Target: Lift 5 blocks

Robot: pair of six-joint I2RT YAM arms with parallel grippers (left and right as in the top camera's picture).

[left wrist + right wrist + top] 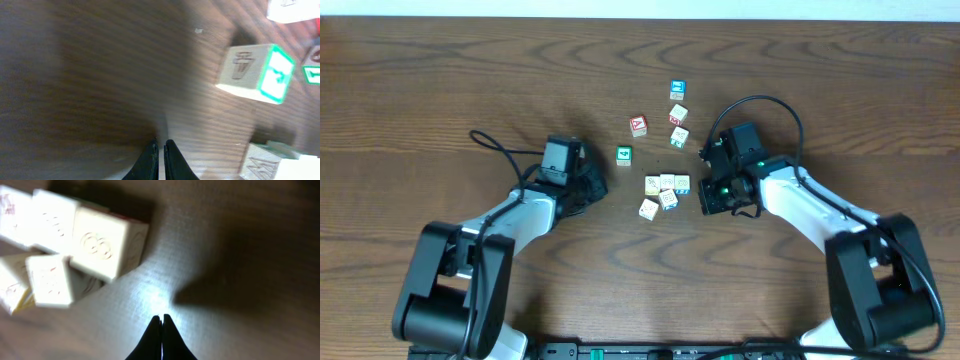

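My right pincer [704,196] is pressed together, its two tips meeting with nothing between them, low over the bench [470,80]. The blocks [667,182], five pale cream cubes, sit in a tight cluster just ahead of these tips and off to their left. They are near but not touching the tips. From my right wrist the nearest of them stands closest to the tips, with a ring-like print on the face towards me. Others crowd behind and beside it, some touching each other. All five rest on the wood and none is raised.

My left pincer [598,186] is also together and holds nothing; only a hairline gap shows between its fingers, which sit low above the bare wood. The green-faced cube [260,75] stands ahead of this pincer and to its right, clear of the tips, with its green-bordered face turned up. A pale cube shows closer in on the right edge of my left wrist view, too cropped to read its print. The cluster lies between my two pincers, much closer to the right one.

Beyond the cluster, farther from both pincers, a red-faced cube [638,125] stands alone. A loose line of three more cubes runs away from me, with the blue-faced cube [677,90] farthest out.
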